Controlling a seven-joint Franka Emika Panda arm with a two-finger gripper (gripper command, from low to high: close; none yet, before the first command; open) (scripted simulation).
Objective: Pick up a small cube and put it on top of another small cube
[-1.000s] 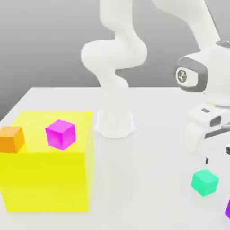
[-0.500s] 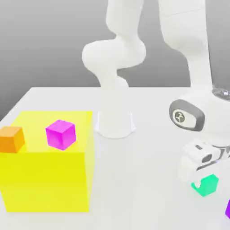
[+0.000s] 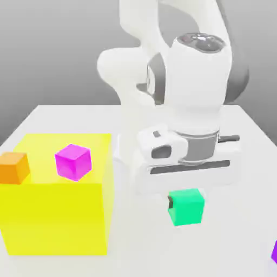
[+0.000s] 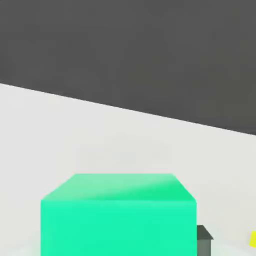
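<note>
Grey backdrop behind a white tabletop [image 3: 65, 116], w/ everything spread so the arm can reach from its base at the far middle. Biggest item: the yellow block [image 3: 57, 216] at the exterior view's left, acting as a raised platform; two small cubes sit on its top face, well apart, the magenta cube [image 3: 73, 161] nearer the middle and the orange cube [image 3: 13, 167] at the left edge. Either looks like a candidate base for stacking, prob. why they're set up high and flat. Next in size, the robot arm [image 3: 197, 103], wrist pointing down over the tabletop's middle. Its pincer [image 3: 185, 207] is clamped on the small cube [image 3: 186, 206], a dark fingertip [image 3: 170, 203] pressed to its left face. That teal cube hangs just under the hand, apparently clear of the tabletop, held level so it can land flat. Hand view shows the same cube [image 4: 119, 215] right below the camera. A purple sliver [image 3: 274, 252] peeks in at the right edge; can't tell what it is.
</note>
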